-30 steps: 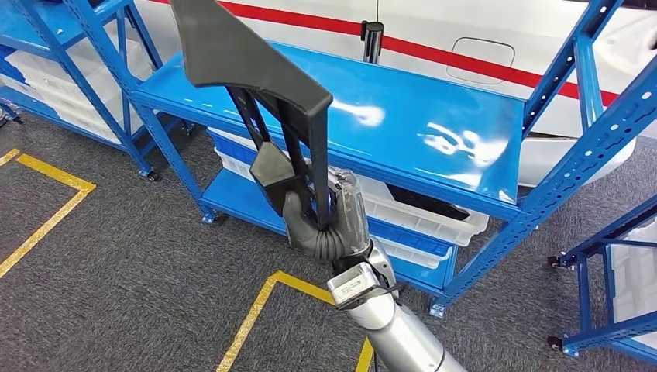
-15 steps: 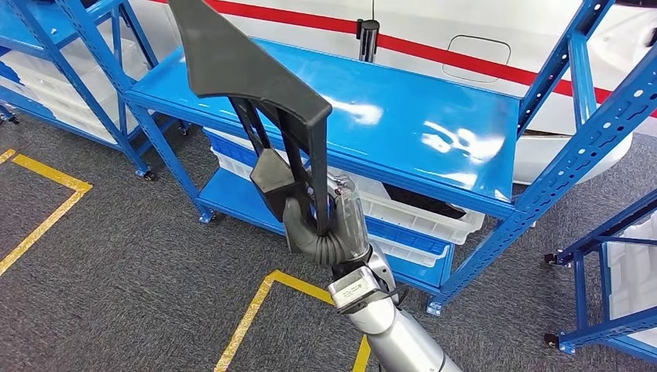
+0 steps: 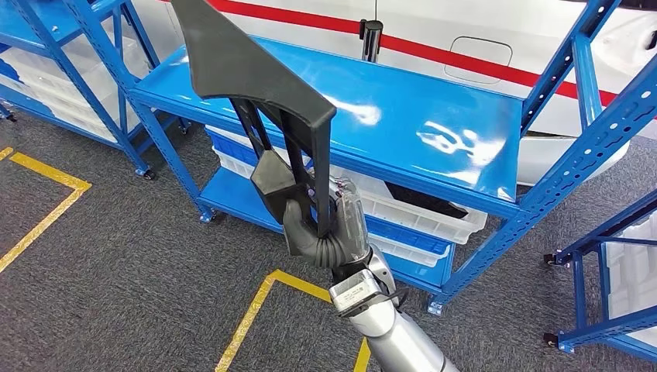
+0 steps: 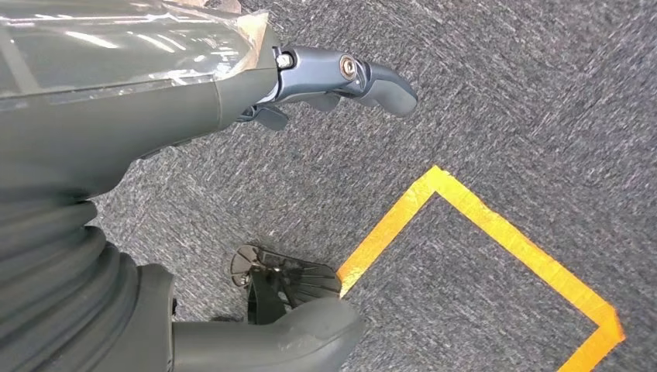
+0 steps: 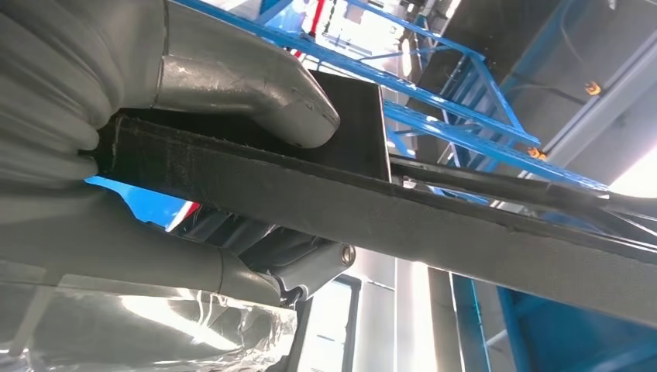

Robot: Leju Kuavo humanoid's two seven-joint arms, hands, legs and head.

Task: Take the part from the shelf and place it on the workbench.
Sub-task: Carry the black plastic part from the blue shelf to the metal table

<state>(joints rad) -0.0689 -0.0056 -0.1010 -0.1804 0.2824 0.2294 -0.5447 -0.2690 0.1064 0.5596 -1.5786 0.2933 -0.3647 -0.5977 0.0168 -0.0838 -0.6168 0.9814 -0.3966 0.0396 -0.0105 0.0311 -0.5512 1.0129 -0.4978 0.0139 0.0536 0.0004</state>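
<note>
Black plastic makes up the part (image 3: 256, 93), a long piece with a broad flat blade at one end and a slotted stem at the other. The right hand (image 3: 321, 225) has it by the stem, fingers (image 3: 310, 232) curled round one bar and the thumb (image 5: 256, 93) pressed flat against its side, as the right wrist view shows. From the hand, just below the middle of the head view, the part rises toward 11 o'clock and runs off the top edge.

It is clear of the blue shelf (image 3: 434, 124), whose glossy board lies behind it toward 1 o'clock with nothing of the part touching it. White bins (image 3: 418, 217) sit on the lower level, and a white car body with a red stripe (image 3: 465, 62) stands beyond.

The left hand (image 4: 333, 77) hangs over grey carpet (image 4: 496, 93) marked with yellow tape (image 4: 496, 225); its fingers are apart and it holds nothing.

So the taking looks done: the part is lifted and firmly held. What remains is the carry and the setting down, and no workbench can be seen here, so I judge the robot must turn or walk before it can finish.
</note>
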